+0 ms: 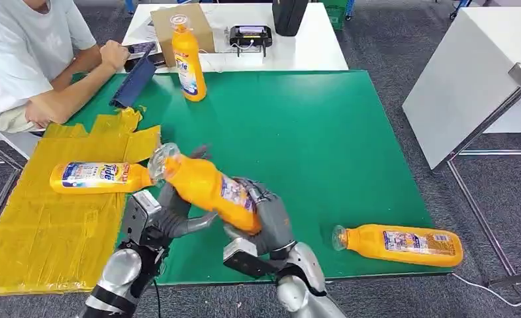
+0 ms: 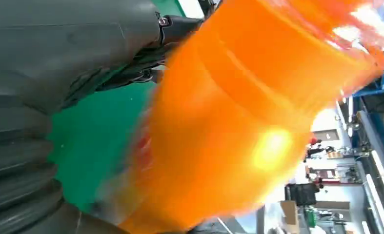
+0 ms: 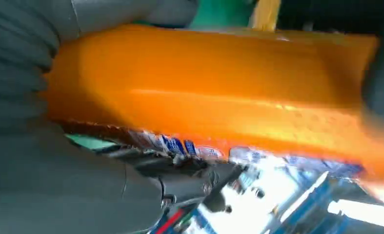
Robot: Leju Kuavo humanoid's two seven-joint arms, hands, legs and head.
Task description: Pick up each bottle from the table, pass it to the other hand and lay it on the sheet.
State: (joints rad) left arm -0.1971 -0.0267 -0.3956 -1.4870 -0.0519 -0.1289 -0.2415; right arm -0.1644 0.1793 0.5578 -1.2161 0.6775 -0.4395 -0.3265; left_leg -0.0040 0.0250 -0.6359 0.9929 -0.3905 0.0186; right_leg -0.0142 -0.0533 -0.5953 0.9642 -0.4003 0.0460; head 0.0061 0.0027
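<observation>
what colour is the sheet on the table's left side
Yellow sheet, clearest in the head view.

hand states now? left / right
Left hand: fingers under the raised orange bottle near its neck; firm grip cannot be told.
Right hand: grips that bottle's lower body.

Grey carpet floor (image 1: 383,40), white tables (image 1: 297,50)
</observation>
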